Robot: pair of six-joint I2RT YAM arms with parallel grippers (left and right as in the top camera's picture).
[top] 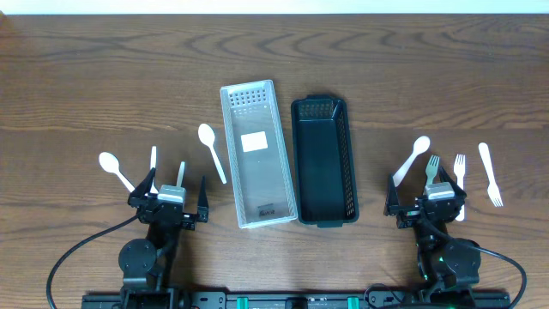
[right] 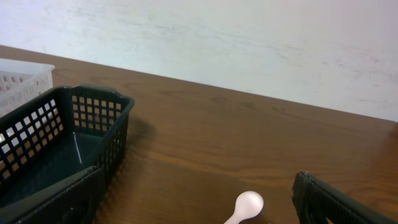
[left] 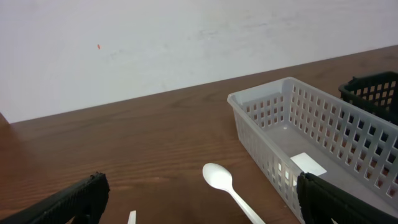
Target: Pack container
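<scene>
**Student:** What are the two containers made of, and where do they lie?

**Tutor:** Both are long rectangular plastic baskets at the centre of the wood-grain table [top: 86, 77], side by side with their long walls almost touching. The translucent basket [top: 257, 154] is pale and glossy. Its walls are pierced by a regular grid of square holes, and a white rectangular label [top: 254, 142] lies on its floor. The black basket [top: 324, 161] to its right is matt, with the same lattice walls, a solid floor and a rolled rim. No cutlery can be seen in either.

**Student:** And the cutlery?

**Tutor:** All of it is thin moulded plastic lying flat on the table. The far-left spoon [top: 115, 170] and the near-basket spoon [top: 212, 150] have smooth oval bowls and tapering handles. The second lies just beside the translucent basket. On the other side, the right spoon [top: 412, 160] lies angled. Next to it come a grey fork [top: 432, 167], a white fork [top: 461, 170] and an outermost fork [top: 491, 176].

**Student:** How do the claws stand?

**Tutor:** The left gripper [top: 171, 196] and right gripper [top: 427, 199] are both spread wide and grasp nothing. In each wrist view the dark, angular fingers [left: 68, 202] sit at opposite edges of the frame, with table and cutlery between them.
</scene>
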